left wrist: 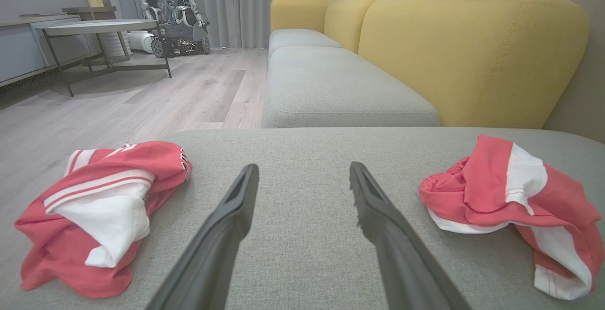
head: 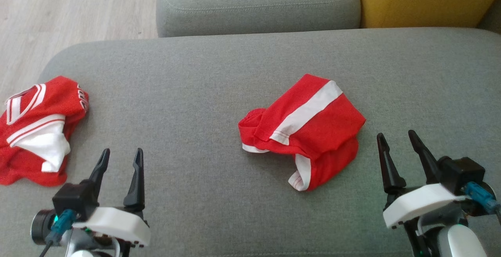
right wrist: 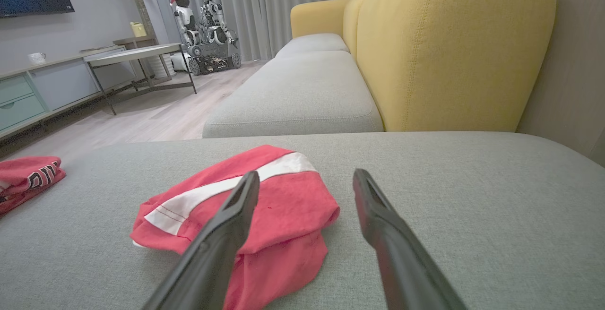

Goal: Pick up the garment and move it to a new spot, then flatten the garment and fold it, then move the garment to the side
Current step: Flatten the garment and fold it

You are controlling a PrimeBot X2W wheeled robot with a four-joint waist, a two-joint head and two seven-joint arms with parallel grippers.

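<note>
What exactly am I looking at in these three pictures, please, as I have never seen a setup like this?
A two-armed robot faces a grey sofa cushion. One picture looks down from its head; the other two look along each wrist's two dark fingers. The left gripper and right gripper are both open and hold nothing. Two crumpled red-and-white garments lie on the cushion: a shirt at the left edge and shorts near the middle, ahead of the right gripper. Behind stand a yellow backrest and another robot.
</note>
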